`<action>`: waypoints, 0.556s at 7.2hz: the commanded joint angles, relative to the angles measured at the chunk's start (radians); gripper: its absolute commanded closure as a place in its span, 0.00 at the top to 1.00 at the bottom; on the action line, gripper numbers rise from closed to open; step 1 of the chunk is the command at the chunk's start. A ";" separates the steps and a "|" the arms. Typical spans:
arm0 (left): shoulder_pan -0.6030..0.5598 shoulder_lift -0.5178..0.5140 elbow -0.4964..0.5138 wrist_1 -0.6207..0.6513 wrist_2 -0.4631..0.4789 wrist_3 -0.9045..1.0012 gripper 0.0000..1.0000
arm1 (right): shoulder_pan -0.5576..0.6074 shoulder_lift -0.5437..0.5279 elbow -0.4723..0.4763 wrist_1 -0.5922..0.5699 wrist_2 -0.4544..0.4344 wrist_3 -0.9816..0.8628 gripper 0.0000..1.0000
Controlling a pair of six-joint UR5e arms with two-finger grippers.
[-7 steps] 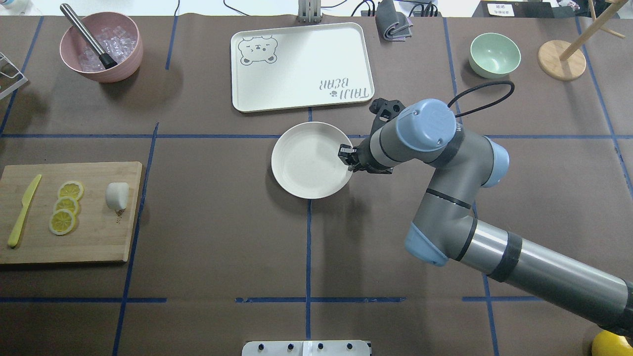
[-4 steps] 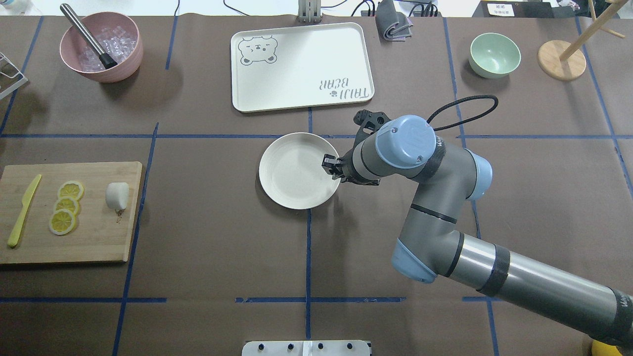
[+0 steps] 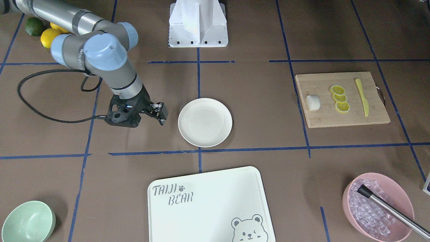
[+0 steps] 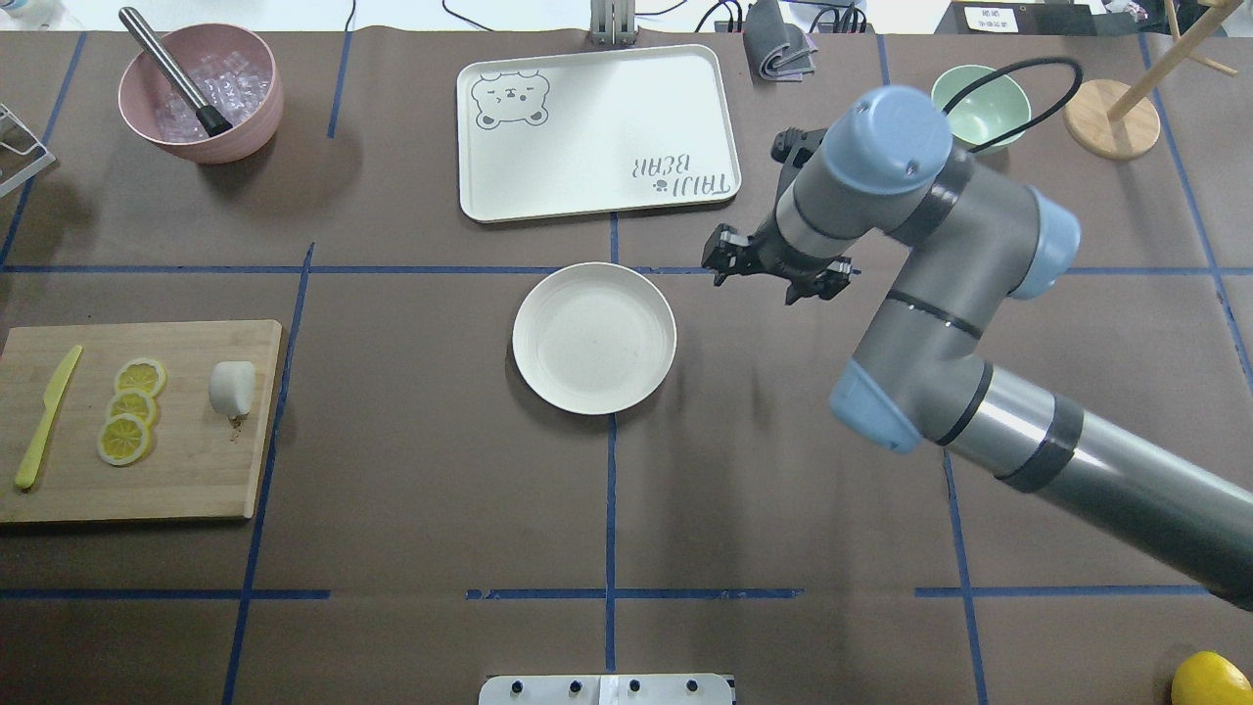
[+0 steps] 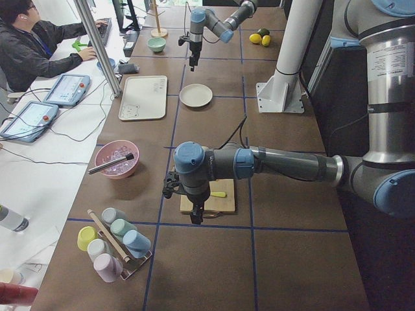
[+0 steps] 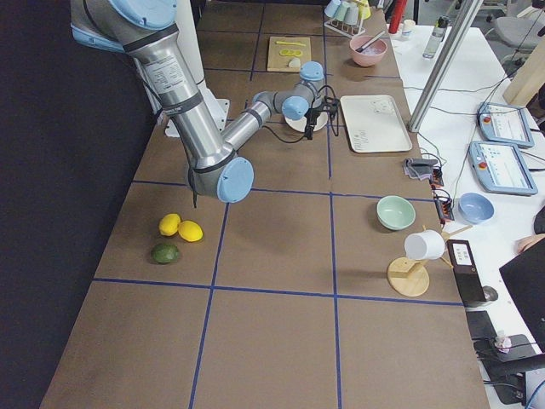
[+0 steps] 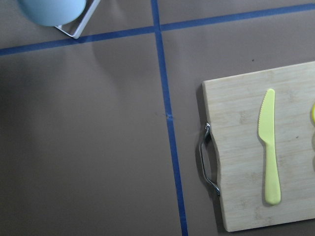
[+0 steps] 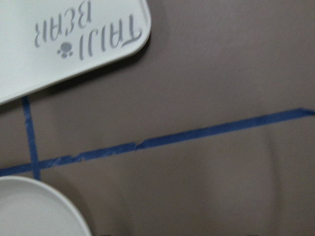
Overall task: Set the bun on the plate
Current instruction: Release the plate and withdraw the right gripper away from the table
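Bun [image 4: 232,388] isn't picked yet. It sits on the right end of the cutting board [image 4: 186,470], at the left of the table [image 4: 421,490], apart from the lemon slices [image 4: 131,409] and with the yellow knife [image 4: 47,419] further left. With nothing crowding it, a top-down grab looks clean to me. Plate [image 4: 594,338] lies flat and bare at mid-table, well right of the board and just nearer than the bear tray [image 4: 587,117]. I read that as a drop spot the left arm can reach without crossing anything. Right hand [image 4: 726,259] is just off the plate's far-right rim, not touching it. Its jaws look mostly open from the front camera and there's nothing in them. Moving away from the plate, it leaves the lane from board to plate free. Left hand [image 5: 197,220] shows only in the left side view, pointing straight down over the board. I can't tell how far open it is, and its wrist camera shows none of its fingers. That camera frames the knife and the board's metal handle, so I judge it's over the board's left end, not over the bun. Next move should be a shift right along the board, clear of the slices. The bun looks soft, so I'd close gently.
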 commanded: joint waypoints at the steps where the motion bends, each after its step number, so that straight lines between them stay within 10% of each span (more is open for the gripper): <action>1: 0.050 0.000 -0.008 -0.001 0.000 0.000 1.00 | 0.232 -0.056 -0.005 -0.152 0.139 -0.409 1.00; 4: 0.048 -0.055 -0.002 -0.002 0.001 -0.014 1.00 | 0.573 -0.272 -0.070 -0.155 0.265 -1.048 1.00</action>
